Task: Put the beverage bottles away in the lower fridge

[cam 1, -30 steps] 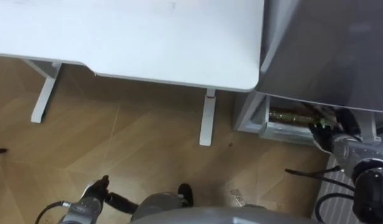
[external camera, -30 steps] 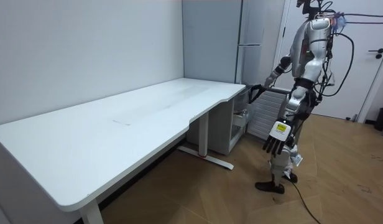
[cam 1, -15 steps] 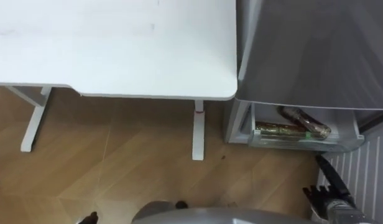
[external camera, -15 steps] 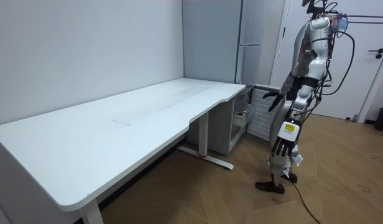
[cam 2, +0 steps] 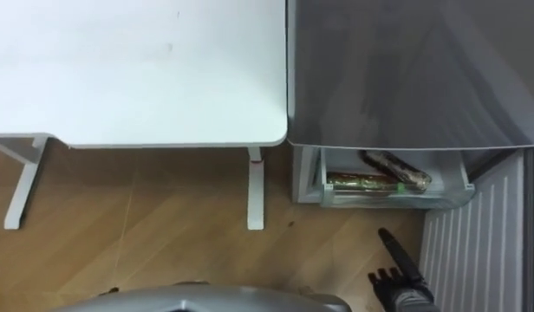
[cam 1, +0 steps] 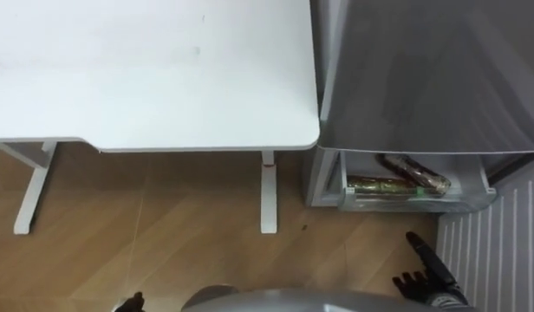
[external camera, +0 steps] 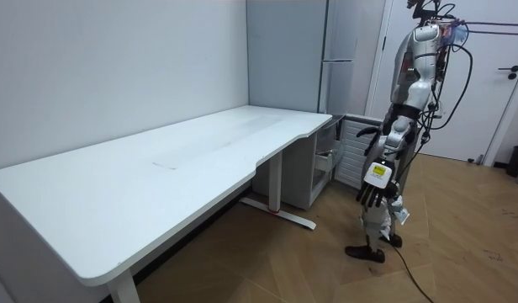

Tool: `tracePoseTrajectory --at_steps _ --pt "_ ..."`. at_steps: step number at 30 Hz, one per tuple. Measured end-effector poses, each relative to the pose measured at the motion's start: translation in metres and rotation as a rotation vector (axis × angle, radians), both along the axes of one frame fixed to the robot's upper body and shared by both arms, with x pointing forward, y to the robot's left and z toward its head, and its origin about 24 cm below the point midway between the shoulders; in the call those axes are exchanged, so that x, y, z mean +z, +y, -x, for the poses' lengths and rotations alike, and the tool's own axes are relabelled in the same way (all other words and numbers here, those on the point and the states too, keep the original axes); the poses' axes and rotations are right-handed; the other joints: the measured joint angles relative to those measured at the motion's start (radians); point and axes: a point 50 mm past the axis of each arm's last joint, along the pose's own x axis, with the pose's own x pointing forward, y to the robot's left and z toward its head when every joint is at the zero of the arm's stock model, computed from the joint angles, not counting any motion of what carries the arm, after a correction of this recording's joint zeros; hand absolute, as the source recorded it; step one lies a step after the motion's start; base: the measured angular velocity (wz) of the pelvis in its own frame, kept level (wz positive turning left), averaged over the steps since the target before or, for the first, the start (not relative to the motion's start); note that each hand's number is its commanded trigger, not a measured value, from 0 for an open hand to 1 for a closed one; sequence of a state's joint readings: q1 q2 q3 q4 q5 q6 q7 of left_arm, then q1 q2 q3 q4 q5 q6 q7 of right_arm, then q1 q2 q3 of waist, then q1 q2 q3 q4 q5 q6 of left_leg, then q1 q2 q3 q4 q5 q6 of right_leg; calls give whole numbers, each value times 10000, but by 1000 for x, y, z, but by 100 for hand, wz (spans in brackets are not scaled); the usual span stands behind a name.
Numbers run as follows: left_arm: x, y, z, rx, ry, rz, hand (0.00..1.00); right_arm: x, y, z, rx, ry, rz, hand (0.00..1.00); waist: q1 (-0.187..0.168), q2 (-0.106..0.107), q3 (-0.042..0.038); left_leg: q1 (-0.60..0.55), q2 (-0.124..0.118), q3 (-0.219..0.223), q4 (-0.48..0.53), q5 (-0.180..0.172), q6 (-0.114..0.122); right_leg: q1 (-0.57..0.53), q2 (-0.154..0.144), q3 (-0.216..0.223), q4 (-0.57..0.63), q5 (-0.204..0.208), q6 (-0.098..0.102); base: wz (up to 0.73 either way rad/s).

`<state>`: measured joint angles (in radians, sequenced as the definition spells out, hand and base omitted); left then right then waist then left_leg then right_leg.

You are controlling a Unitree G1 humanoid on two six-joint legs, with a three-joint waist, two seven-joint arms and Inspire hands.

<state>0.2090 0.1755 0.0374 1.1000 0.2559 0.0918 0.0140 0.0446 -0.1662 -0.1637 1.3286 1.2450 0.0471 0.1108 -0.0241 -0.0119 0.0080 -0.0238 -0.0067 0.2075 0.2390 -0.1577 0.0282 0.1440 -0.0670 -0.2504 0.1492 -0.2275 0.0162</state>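
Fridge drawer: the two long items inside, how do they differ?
Colour: the golden item is yellowish with a green patch near its right end; the darker item is brown.
Pose: the golden item lies along the front wall of the drawer; the darker item lies slanted behind it.
Shared: both are long and lie flat in the open lower drawer.

No word, number or sign can be read anywhere. The tag on the back of the left hand (external camera: 370,190) bears print too small to make out — and the packets (cam 1: 395,183) in the fridge drawer (cam 1: 397,203) show no legible wording either.
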Motion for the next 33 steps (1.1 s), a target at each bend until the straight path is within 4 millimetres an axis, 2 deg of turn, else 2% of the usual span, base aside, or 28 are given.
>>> tracePoseTrajectory --at_steps 5,8,14,16,19,21,26,28,30,33 --pt "0 0 1 20 125 74 0 -2 3 7 312 304 -176 0 -39 82 -13 70 0 29 0 -44 1 28 -3 92 9 -3 7 -6" --pt "-1 -1 2 25 184 166 0 -2 3 6 441 271 -160 0 -28 128 14 147 6 35 -24 -68 -12 31 10 243 7 -4 7 -14" --pt "-1 -1 8 90 368 188 0 -2 5 6 675 276 -310 0 -47 111 -8 182 28 30 -25 -86 -36 7 37 376 17 -2 2 -7" --pt "-1 -1 10 113 434 188 0 -2 5 6 637 247 -319 0 -42 108 -7 178 76 32 55 -152 -62 7 79 457 18 3 -15 -13" --pt "-2 -1 14 193 674 178 0 -2 7 6 338 161 -410 0 21 111 -7 161 278 17 490 -412 -162 82 234 637 34 9 -97 -23" --pt "-2 -1 16 208 747 177 0 -3 10 4 295 94 -500 0 63 129 -3 66 518 -53 1009 -711 -276 108 426 866 86 -33 -204 -27" --pt "-2 -2 19 63 917 207 0 -2 9 -1 353 38 -436 0 161 179 -12 57 804 -288 1452 -957 -472 106 715 1246 230 -49 -397 -25" --pt "-2 -3 14 8 821 257 0 -2 10 -3 562 97 -372 0 142 185 -12 62 847 -333 1447 -951 -487 113 722 1274 204 -24 -446 -7" --pt "-2 -4 10 -51 749 360 0 -2 8 -3 500 93 -332 0 -48 218 -14 23 794 -547 1408 -927 -517 131 705 1099 189 -34 -462 16" --pt "-2 -4 11 -52 747 372 0 -1 5 -3 355 40 -223 0 -174 272 -28 3 763 -592 1364 -903 -525 134 689 980 175 -36 -464 8"
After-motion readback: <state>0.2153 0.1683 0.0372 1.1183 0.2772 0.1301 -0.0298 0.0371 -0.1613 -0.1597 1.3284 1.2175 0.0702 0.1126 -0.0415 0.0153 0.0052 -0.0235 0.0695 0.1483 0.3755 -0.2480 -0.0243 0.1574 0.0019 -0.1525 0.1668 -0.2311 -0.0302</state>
